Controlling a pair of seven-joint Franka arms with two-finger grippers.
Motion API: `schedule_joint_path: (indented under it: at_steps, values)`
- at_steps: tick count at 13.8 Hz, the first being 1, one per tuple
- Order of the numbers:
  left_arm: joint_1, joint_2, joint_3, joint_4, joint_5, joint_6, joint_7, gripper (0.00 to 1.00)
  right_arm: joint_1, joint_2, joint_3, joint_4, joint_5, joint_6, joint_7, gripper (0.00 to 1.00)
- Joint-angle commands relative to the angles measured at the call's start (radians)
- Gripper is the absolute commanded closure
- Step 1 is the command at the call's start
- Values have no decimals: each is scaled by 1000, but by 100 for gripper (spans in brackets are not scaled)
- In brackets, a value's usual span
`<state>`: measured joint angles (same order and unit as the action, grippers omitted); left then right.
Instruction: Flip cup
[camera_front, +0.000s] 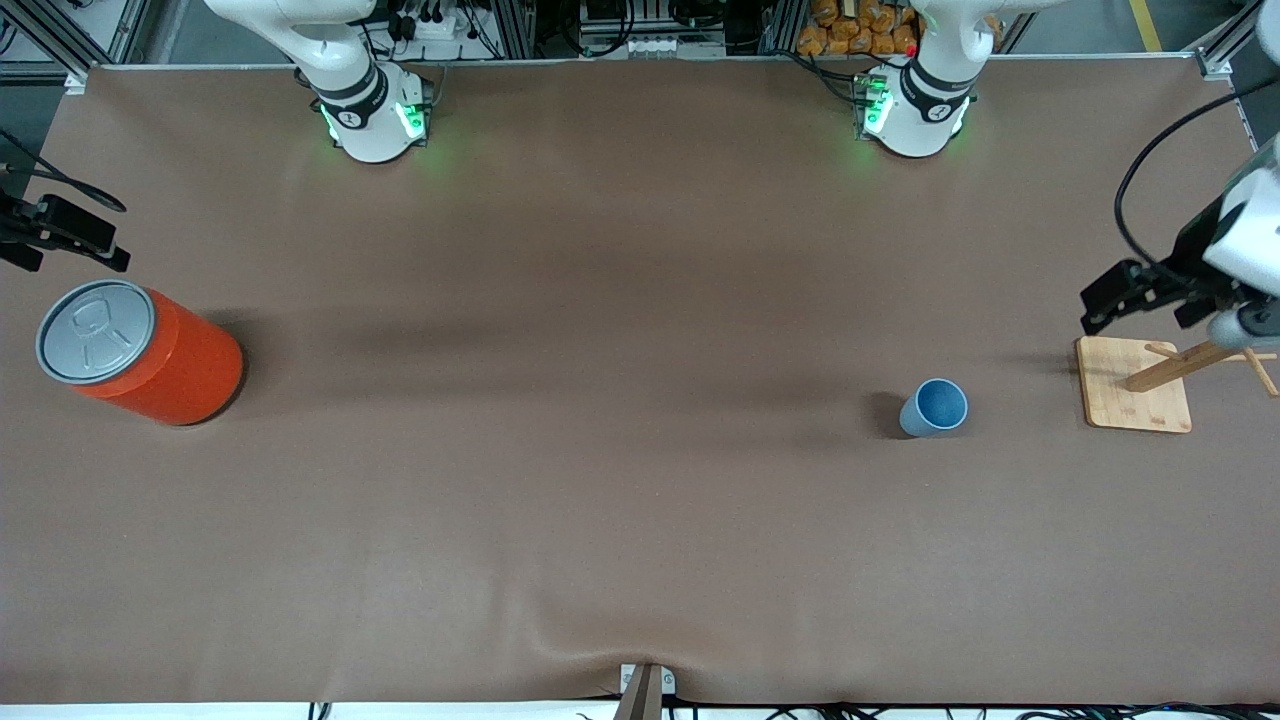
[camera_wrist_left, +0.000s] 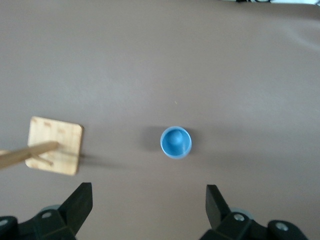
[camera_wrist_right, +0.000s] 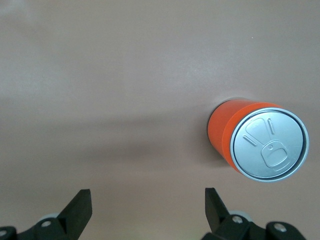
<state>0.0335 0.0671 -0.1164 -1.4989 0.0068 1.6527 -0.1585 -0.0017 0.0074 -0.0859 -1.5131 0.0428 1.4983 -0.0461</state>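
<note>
— Jaws first: how do we stand?
— Left gripper gapes wide and empty, high over the rack; right gripper likewise, waiting near the can.
— Progress?
— None, we judge. The cup, pale blue and tapered, stands mouth-up on the tabletop, untouched, beside the rack.
</note>
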Motion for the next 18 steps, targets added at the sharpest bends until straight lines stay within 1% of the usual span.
schedule_joint_path:
  at_steps: [1,2,5,9,11,14,16,18]
  values:
    - [-17,-61,14,-14,-30,-98,1,0,5,0,0,4,-9,3,6,0]
    - [-17,-78,11,-18,-27,-128,2,0,6,0,0,4,-9,3,6,0]
    - [-24,-145,9,-86,-22,-133,14,0,5,0,0,4,-9,3,6,0]
    - [-50,-197,17,-122,-21,-169,19,0,6,0,0,4,-9,3,6,0]
    - [-72,-216,17,-135,15,-176,19,0,6,0,0,4,-9,3,6,0]
    - [-104,-221,52,-126,16,-206,5,0,5,0,0,4,-9,3,6,0]
    - [-106,-222,67,-118,16,-209,4,0,6,0,0,4,-9,3,6,0]
    - [-107,-208,90,-78,18,-209,13,0,6,0,0,4,-9,5,6,0]
